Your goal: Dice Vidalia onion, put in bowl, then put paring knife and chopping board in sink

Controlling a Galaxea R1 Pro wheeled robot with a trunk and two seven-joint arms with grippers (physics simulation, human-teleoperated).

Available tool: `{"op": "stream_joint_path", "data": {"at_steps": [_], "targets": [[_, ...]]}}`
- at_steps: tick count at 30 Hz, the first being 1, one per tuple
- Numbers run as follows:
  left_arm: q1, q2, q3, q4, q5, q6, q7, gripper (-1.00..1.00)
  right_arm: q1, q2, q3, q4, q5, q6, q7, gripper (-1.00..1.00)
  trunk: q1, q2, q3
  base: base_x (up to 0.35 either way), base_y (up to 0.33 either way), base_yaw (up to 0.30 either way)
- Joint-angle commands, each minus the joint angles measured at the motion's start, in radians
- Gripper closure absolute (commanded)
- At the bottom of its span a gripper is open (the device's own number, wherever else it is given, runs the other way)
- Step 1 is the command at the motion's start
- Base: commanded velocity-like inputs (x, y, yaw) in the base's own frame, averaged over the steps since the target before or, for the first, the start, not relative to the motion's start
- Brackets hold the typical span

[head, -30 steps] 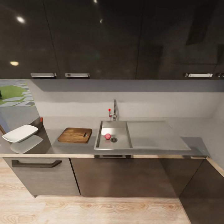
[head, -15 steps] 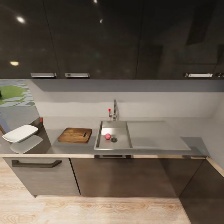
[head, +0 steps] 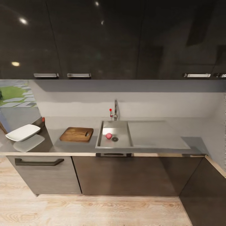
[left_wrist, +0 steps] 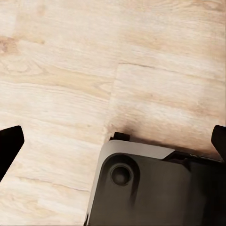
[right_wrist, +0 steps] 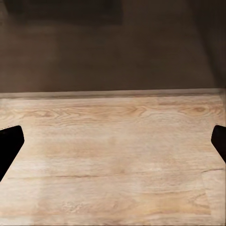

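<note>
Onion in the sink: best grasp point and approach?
Judging from the head view, take the onion across its round middle, coming straight down from above. It sits low in the sink beside the drain, so the basin walls would likely block a sideways claw.

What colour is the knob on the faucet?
Red; the knob beside the faucet shows best in the head view.

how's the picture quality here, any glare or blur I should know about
Head view: bright ceiling-light spots glare on the glossy upper cabinets, the countertop mirrors the bowl, edges look soft. Both wrist views: evenly lit wood floor, slightly soft.
</note>
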Motion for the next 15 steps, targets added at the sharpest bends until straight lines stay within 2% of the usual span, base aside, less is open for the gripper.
{"op": "stream_joint_path", "data": {"at_steps": [1,7,15], "targets": [[0.000,0.001,-0.003,0.001,0.010,-0.002,0.003,-1.00,-0.001,0.001,-0.004,0.001,0.011,-0.002,-0.008,-1.00,0.000,-0.002,-0.002,-0.290,0.000,0.000],[0.000,0.001,-0.002,0.011,0.009,-0.002,0.003,-1.00,-0.001,0.001,-0.004,0.001,0.011,-0.002,-0.008,-1.00,0.000,-0.002,-0.002,-0.294,0.000,0.000],[0.000,0.000,0.001,0.008,0.009,-0.003,0.003,-1.00,-0.001,0.001,-0.004,0.001,0.011,-0.002,-0.008,-1.00,0.000,-0.002,-0.002,-0.034,0.000,0.000]]}}
